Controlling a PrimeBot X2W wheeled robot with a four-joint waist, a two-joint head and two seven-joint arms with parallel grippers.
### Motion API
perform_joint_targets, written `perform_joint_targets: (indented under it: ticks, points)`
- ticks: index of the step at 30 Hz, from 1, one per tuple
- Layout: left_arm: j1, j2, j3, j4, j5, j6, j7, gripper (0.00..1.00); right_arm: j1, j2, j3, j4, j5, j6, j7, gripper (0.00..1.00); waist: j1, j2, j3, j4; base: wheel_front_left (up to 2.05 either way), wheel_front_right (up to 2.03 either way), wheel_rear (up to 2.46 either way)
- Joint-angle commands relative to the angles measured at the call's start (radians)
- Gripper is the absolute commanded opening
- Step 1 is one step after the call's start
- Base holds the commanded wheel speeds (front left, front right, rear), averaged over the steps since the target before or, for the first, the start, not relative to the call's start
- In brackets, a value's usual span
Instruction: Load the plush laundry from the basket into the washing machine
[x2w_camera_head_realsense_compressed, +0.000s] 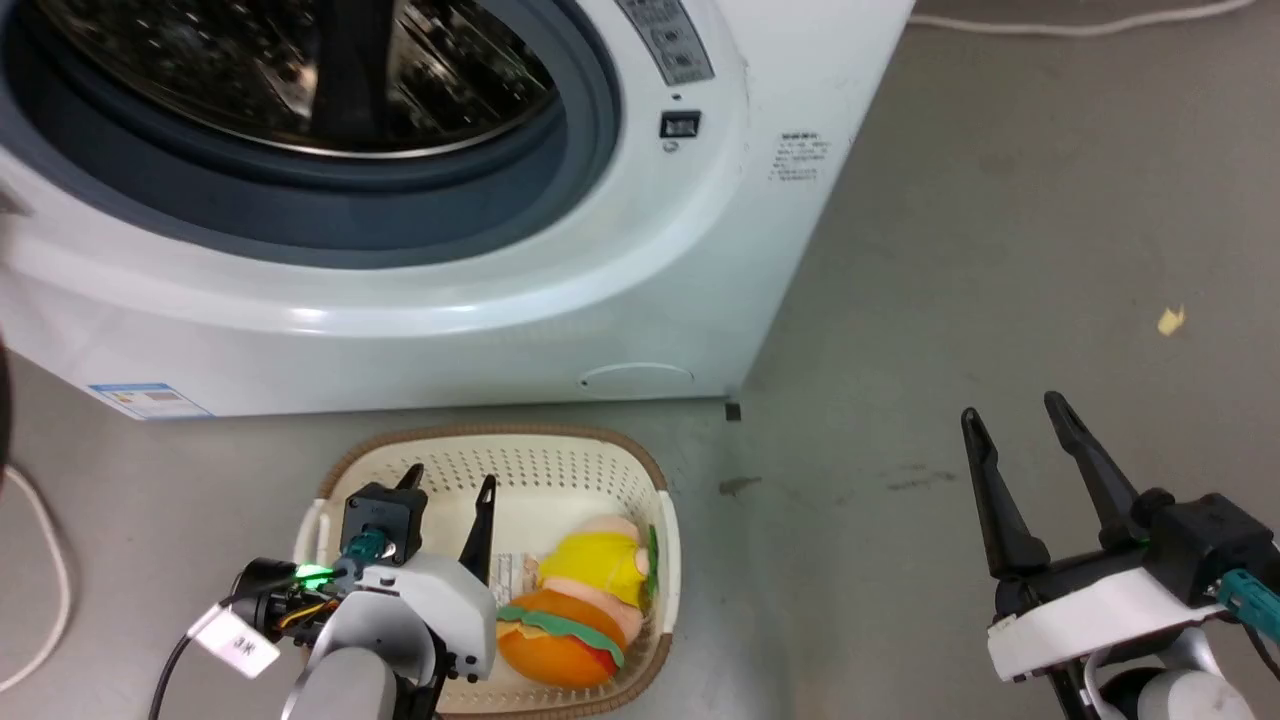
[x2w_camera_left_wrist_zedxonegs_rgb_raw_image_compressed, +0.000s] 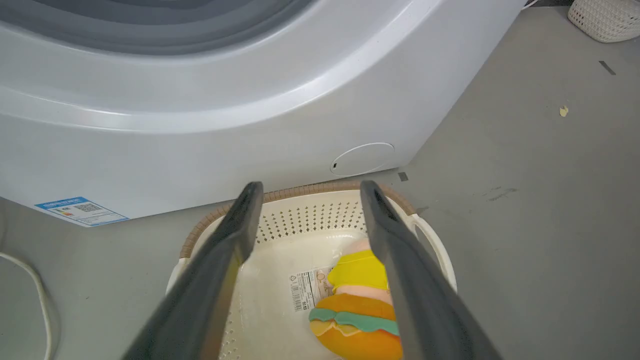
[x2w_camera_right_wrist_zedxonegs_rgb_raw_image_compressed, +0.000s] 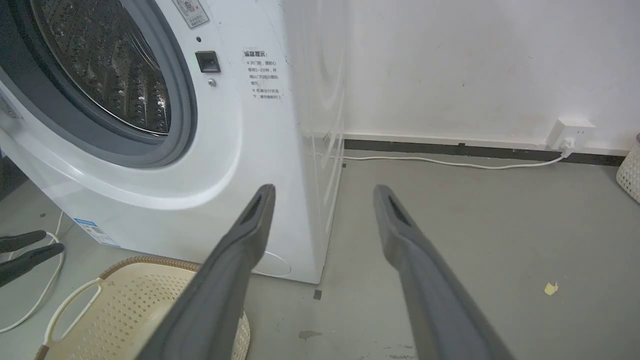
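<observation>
Head view puts our left gripper (x2w_camera_head_realsense_compressed: 452, 478) nearest, its two dark fingers spread and empty, hanging over the left half of the cream basket (x2w_camera_head_realsense_compressed: 500, 433). Our right gripper (x2w_camera_head_realsense_compressed: 1010, 408) hovers well to the right above the grey floor (x2w_camera_head_realsense_compressed: 1000, 250), likewise parted with nothing between. In the basket's right half the orange burger plush (x2w_camera_head_realsense_compressed: 555, 640) lies nearer, with the yellow-and-pink plush (x2w_camera_head_realsense_compressed: 595, 565) touching it just beyond. Farthest stands the white washing machine (x2w_camera_head_realsense_compressed: 500, 330), its steel drum (x2w_camera_head_realsense_compressed: 300, 70) showing.
</observation>
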Motion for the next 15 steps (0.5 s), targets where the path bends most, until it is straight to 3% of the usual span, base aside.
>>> perform_joint_targets:
  ticks: [1, 15]
  points:
    - [-0.03, 0.011, -0.01, 0.032, -0.007, -0.006, 0.009, 1.0, -0.024, -0.001, 0.003, -0.01, 0.013, 0.0, -0.01, 1.0, -0.0002, -0.0001, 0.024, -0.016, 0.0, 0.0, 0.0]
    - [-0.147, 0.059, -0.123, 0.235, -0.09, -0.022, 0.122, 1.0, -0.061, -0.002, 0.019, -0.022, 0.054, -0.001, -0.039, 1.0, -0.0002, -0.0001, 0.15, -0.078, 0.0, 0.0, 0.0]
